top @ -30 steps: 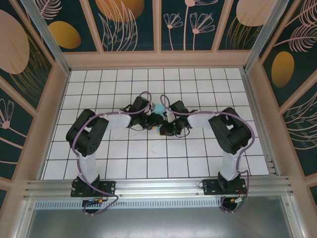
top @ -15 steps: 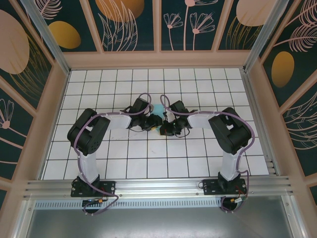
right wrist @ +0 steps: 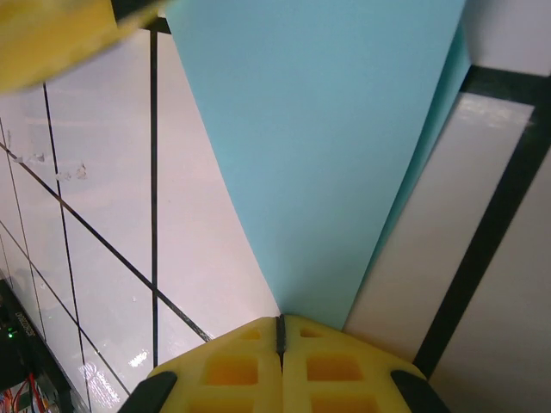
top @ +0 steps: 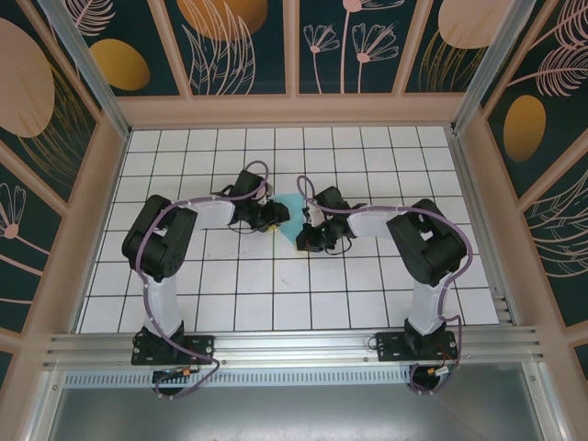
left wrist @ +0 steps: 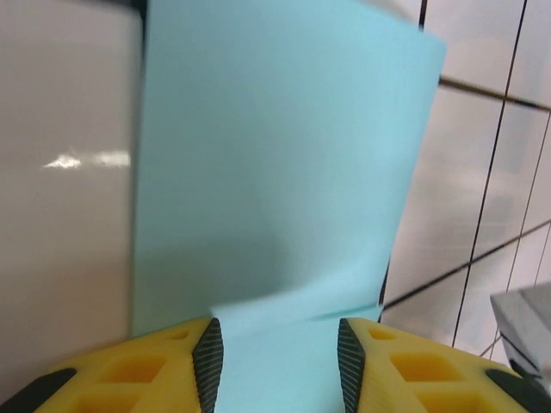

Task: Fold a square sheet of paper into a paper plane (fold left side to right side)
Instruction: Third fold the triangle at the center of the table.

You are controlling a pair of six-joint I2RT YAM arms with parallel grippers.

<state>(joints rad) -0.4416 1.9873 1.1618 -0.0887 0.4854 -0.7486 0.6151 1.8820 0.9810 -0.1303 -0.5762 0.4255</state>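
The folded turquoise paper (top: 291, 209) is seen at the middle of the white gridded tabletop (top: 276, 294), between the 2 arms. Its narrow end is pinched by the clenched right fingers (right wrist: 225, 366). The left fingers (left wrist: 146, 370) are spread apart, with paper lying between them.

Yellow left gripper (left wrist: 277, 344), seemingly purple cables (top: 139, 266)

A white, black-gridded table (top: 367, 303) sits inside pale wooden framing (top: 294, 110). Dark teal wall panels (top: 248, 55) with peach plant motifs enclose it; an aluminium rail (top: 294, 347) lines its near edge.
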